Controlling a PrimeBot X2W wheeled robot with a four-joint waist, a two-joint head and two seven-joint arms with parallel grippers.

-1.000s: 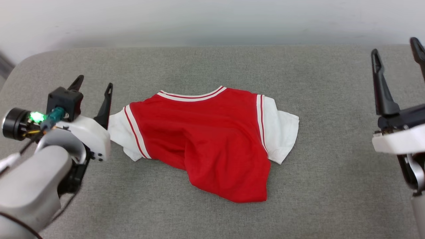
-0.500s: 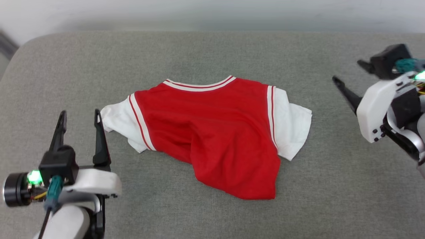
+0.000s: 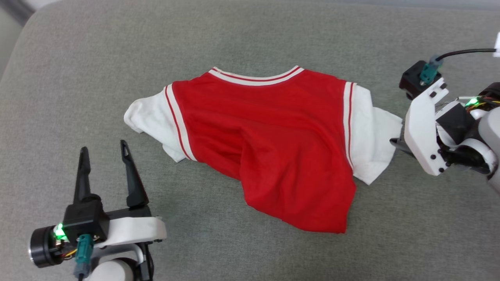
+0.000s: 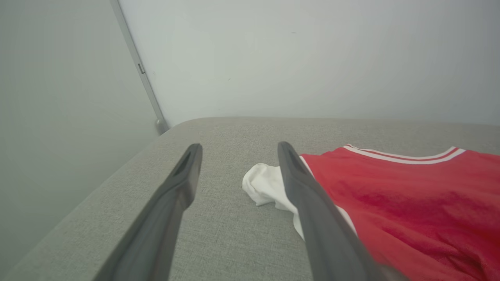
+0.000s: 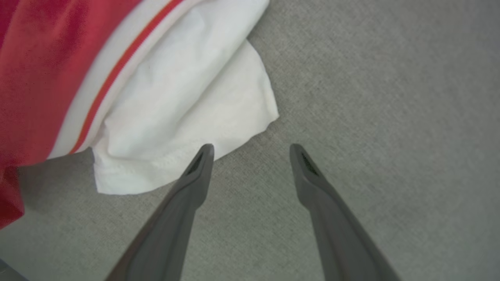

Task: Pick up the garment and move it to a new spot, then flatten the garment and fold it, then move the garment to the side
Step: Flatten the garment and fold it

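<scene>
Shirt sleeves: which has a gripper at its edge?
The sleeve on the robot's right: right gripper hangs at its hem; left gripper stands clear of the other sleeve.

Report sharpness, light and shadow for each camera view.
Head view: even light, sharp; the bright red soft T-shirt with white short sleeves throws faint shadow on the grey woven surface. Left wrist view: the left gripper looks soft up close. Right wrist view: red cloth blurs at the left edge; shadow under the sleeve, near the right gripper.
</scene>
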